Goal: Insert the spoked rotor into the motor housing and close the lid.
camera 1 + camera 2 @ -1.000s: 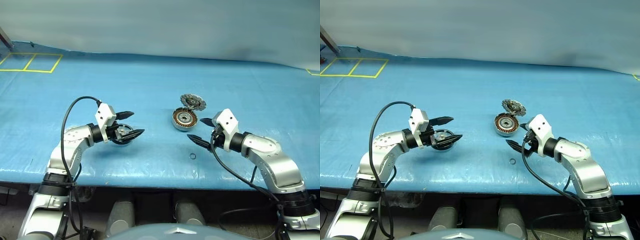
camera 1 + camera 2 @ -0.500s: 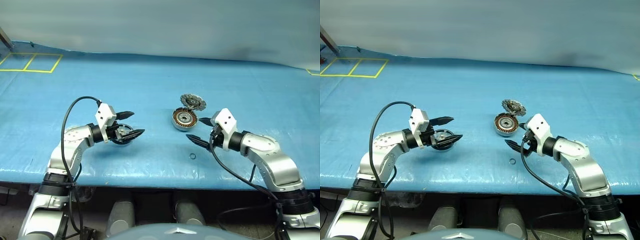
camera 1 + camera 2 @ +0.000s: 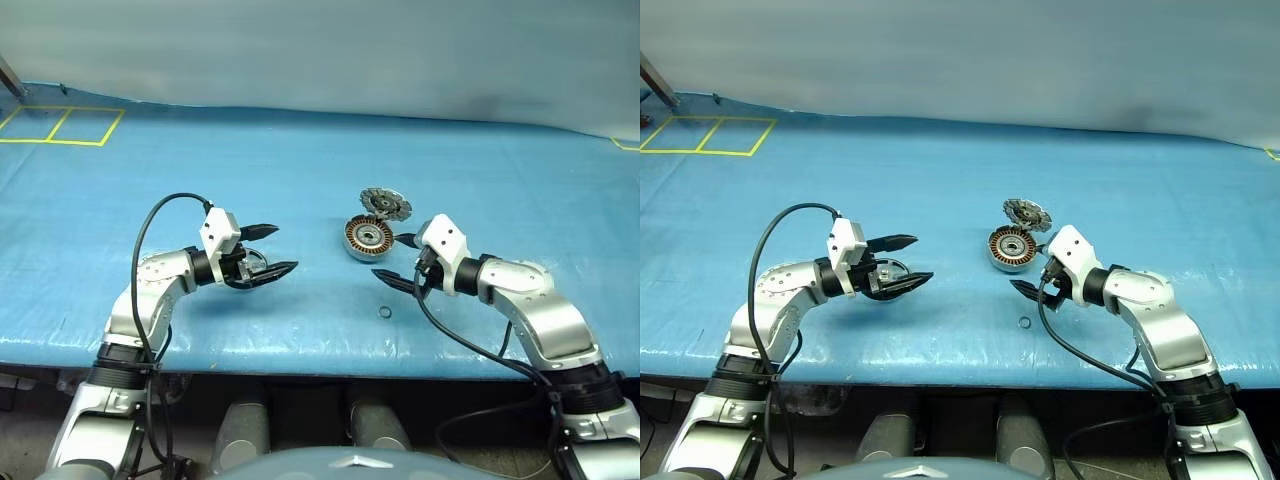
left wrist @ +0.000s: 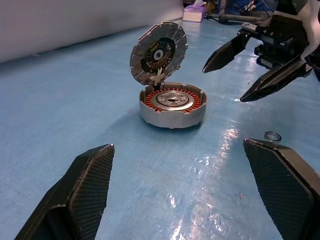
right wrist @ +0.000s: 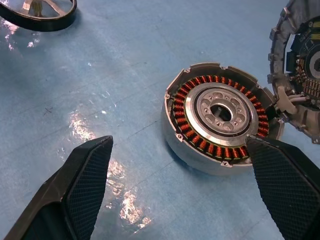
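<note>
A: Lying flat on the blue worktop point(image 3: 300, 170), nearer the front edge than the back and a little toward the right-hand side, the motor housing point(image 3: 367, 238) is seen with its open face turned straight up; the copper windings and the silver hub are exposed.

B: And the lid point(image 3: 386, 204)?

A: It is propped up on edge at the housing's far side, touching its rim. The slotted face is tilted toward the front edge, and the plain side is turned toward the back edge.

B: Where is the spoked rotor point(image 5: 39, 14) found?

A: It is laid flat on the worktop, well apart from the housing toward the left-hand side, near the front edge. Its axis is pointed up. In the head views it is mostly hidden behind the left gripper point(image 3: 269, 249).

B: How are the jaws set?

A: The left gripper's jaws are spread wide, and nothing is pinched between them. The right gripper point(image 3: 397, 260) is held just beside the housing, on its right and front, jaws likewise spread and empty. A tiny loose ring point(image 3: 385, 313) is seen closer to the front edge, apart from the housing.
</note>
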Controlling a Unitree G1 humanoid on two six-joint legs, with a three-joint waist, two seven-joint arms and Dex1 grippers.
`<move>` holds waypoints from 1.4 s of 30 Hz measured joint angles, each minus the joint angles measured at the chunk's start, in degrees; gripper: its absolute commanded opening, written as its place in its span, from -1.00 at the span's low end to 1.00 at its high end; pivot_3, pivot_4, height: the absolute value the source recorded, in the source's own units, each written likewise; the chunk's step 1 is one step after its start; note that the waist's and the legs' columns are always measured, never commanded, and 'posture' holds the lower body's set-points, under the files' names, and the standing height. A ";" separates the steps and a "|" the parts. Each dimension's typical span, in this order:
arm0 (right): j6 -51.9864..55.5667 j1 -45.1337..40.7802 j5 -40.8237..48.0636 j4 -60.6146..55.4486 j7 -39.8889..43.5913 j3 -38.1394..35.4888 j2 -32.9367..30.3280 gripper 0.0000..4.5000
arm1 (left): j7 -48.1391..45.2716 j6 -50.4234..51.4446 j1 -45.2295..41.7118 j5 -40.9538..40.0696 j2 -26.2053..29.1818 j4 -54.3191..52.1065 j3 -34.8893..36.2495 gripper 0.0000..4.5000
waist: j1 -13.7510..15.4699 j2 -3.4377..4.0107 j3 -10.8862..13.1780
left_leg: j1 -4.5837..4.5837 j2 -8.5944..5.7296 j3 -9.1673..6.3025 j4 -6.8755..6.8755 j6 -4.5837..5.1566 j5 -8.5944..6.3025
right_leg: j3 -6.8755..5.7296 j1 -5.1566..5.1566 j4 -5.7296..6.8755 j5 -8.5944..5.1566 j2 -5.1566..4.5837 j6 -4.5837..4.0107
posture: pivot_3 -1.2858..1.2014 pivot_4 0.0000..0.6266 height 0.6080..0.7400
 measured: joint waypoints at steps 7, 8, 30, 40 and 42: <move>-2.38 -13.79 -7.64 6.15 8.40 10.74 -3.51 0.99 | 0.07 -0.46 -0.19 0.17 -0.62 0.55 -0.89 1.00 | -0.17 0.00 0.00 | -0.01 0.01 0.03 0.02 0.00 0.00 | 0.00 -0.03 0.02 0.00 0.00 0.00 | 0.03 -0.52 1.00; -2.73 -16.20 -8.53 7.68 10.09 12.53 -3.46 0.99 | 0.10 -0.55 -0.16 0.18 -0.69 0.59 -1.06 1.00 | -0.13 0.00 0.00 | -0.01 0.01 0.02 0.01 0.00 0.00 | 0.00 -0.03 0.02 0.01 0.00 -0.01 | 0.03 -0.52 1.00; -12.59 -32.81 -21.66 35.27 23.20 23.46 3.00 0.81 | 2.96 -1.49 2.21 0.15 -1.11 0.63 -1.43 1.00 | 0.04 0.00 0.00 | -0.17 -0.01 0.03 0.02 0.00 0.00 | 0.00 -0.18 0.06 0.16 0.00 -0.22 | 0.03 -0.52 1.00; -13.02 -33.36 -23.01 36.53 23.56 22.69 4.54 0.07 | 4.05 -1.76 3.22 0.11 0.36 0.60 0.29 1.00 | -0.03 0.00 0.00 | -0.15 -0.01 0.03 -0.01 0.00 0.00 | 0.00 -0.18 0.08 0.17 0.01 -0.24 | 0.03 -0.52 1.00; -12.88 -32.54 -22.99 35.02 23.77 21.98 4.27 -0.05 | 4.21 -1.78 3.61 0.11 1.01 0.60 0.84 1.00 | -0.20 -0.07 -0.04 | -0.10 0.01 0.03 -0.01 0.00 0.00 | 0.00 -0.14 0.08 0.17 0.01 -0.24 | 0.03 -0.52 1.00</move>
